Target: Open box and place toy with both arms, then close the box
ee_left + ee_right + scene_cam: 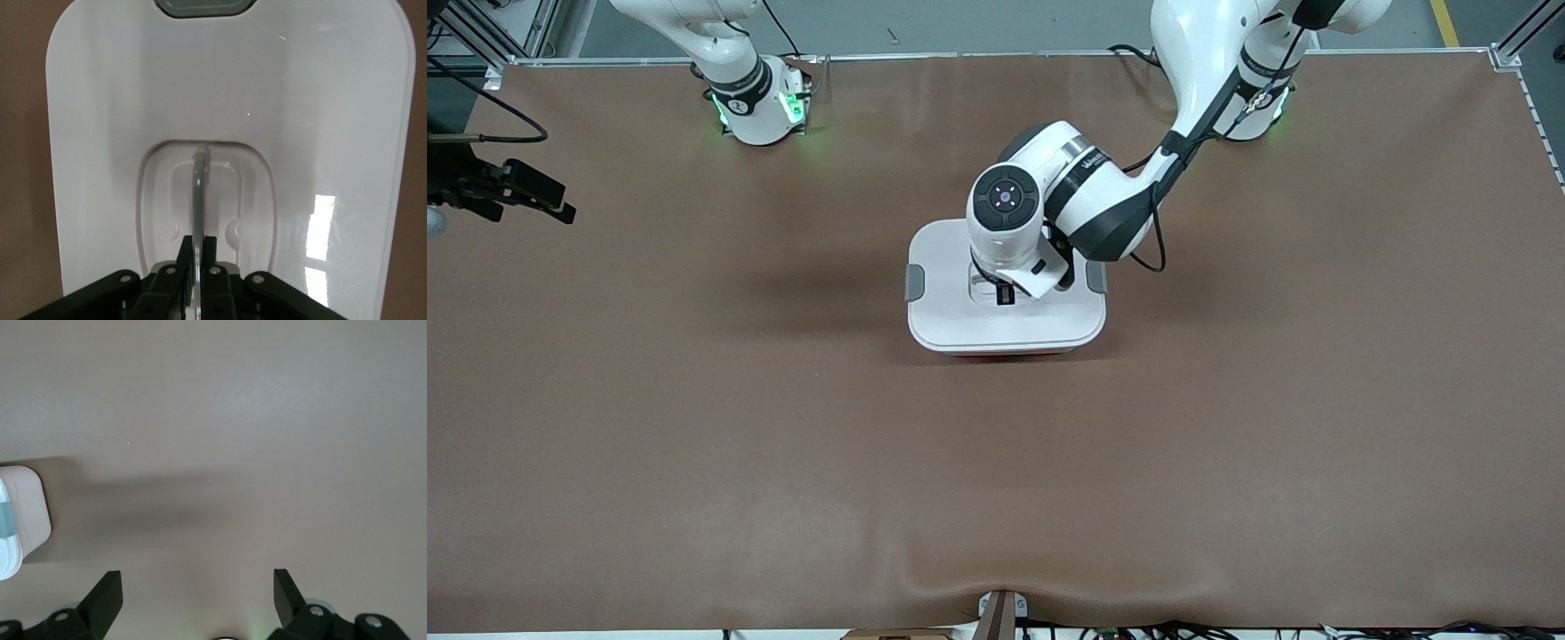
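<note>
The box [960,320] stands in the middle of the table with its white lid [133,100] on. Grey clips [915,282] sit at the lid's two ends. A thin strip of the tub shows under the lid's near edge. My left gripper [1005,290] reaches down into the lid's central recess. In the left wrist view it [198,244] is shut on the thin handle [199,187], which stands upright. My right gripper [560,207] hangs open over bare table toward the right arm's end, with nothing between its fingers [107,587]. One corner of the box [27,510] shows there. The toy is out of view.
A brown mat [1227,444] covers the table. A small mount [1000,613] sits at the mat's near edge. The arm bases [760,107] stand along the table's edge farthest from the front camera.
</note>
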You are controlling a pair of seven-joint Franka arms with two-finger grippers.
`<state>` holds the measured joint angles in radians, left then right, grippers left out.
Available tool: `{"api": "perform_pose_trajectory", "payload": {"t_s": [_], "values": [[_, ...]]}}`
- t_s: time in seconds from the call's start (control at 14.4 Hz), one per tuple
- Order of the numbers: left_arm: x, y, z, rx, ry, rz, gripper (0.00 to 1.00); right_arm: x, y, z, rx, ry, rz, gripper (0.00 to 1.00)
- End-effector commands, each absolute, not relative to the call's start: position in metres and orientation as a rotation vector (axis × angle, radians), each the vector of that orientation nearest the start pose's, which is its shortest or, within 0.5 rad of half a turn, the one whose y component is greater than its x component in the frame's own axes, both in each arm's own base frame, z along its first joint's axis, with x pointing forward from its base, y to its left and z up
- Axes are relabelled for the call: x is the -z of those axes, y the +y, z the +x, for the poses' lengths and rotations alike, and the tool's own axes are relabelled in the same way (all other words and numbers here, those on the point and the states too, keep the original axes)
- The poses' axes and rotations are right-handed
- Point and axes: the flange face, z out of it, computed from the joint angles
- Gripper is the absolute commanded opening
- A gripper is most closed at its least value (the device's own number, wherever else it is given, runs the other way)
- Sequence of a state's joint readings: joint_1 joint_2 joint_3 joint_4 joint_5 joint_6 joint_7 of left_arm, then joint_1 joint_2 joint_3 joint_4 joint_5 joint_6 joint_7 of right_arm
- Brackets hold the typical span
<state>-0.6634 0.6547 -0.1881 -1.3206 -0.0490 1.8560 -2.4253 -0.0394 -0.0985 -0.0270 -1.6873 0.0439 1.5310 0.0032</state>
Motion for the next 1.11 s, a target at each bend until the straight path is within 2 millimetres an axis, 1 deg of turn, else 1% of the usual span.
{"api": "perform_pose_trajectory", "payload": {"t_s": [0.0,0.07,0.14,0.28,0.35,0.42,0.62,0.69,0.76,0.83,1.04], "values": [[-0.343,-0.531,0.489,0.266,2.371,2.219,0.0,-0.623,-0.031,0.517,-0.096,0.089,-3.105,1.0],[-0.343,-0.53,0.49,0.267,2.363,2.226,0.01,-0.623,-0.031,0.517,-0.094,0.089,-3.105,1.0],[-0.345,-0.528,0.492,0.269,2.364,2.219,0.26,-0.623,-0.031,0.517,-0.094,0.089,-3.105,1.0],[-0.358,-0.527,0.495,0.266,2.348,2.207,0.65,-0.623,-0.032,0.517,-0.094,0.092,-3.105,1.0],[-0.368,-0.525,0.495,0.261,2.339,2.199,0.91,-0.622,-0.032,0.517,-0.096,0.092,-3.105,1.0],[-0.374,-0.524,0.495,0.257,2.334,2.2,1.0,-0.623,-0.032,0.517,-0.094,0.092,-3.105,1.0],[-0.399,-0.509,0.506,0.248,2.3,2.19,1.0,-0.623,-0.032,0.517,-0.094,0.094,-3.105,1.0],[-0.405,-0.506,0.507,0.242,2.288,2.2,1.0,-0.623,-0.032,0.517,-0.094,0.094,-3.105,1.0],[-0.408,-0.499,0.512,0.237,2.279,2.213,1.0,-0.623,-0.032,0.517,-0.094,0.096,-3.105,1.0],[-0.421,-0.487,0.521,0.227,2.25,2.218,1.0,-0.623,-0.032,0.517,-0.094,0.094,-3.105,1.0],[-0.433,-0.458,0.544,0.218,2.166,2.268,1.0,-0.623,-0.032,0.517,-0.091,0.096,-3.105,1.0]]}}
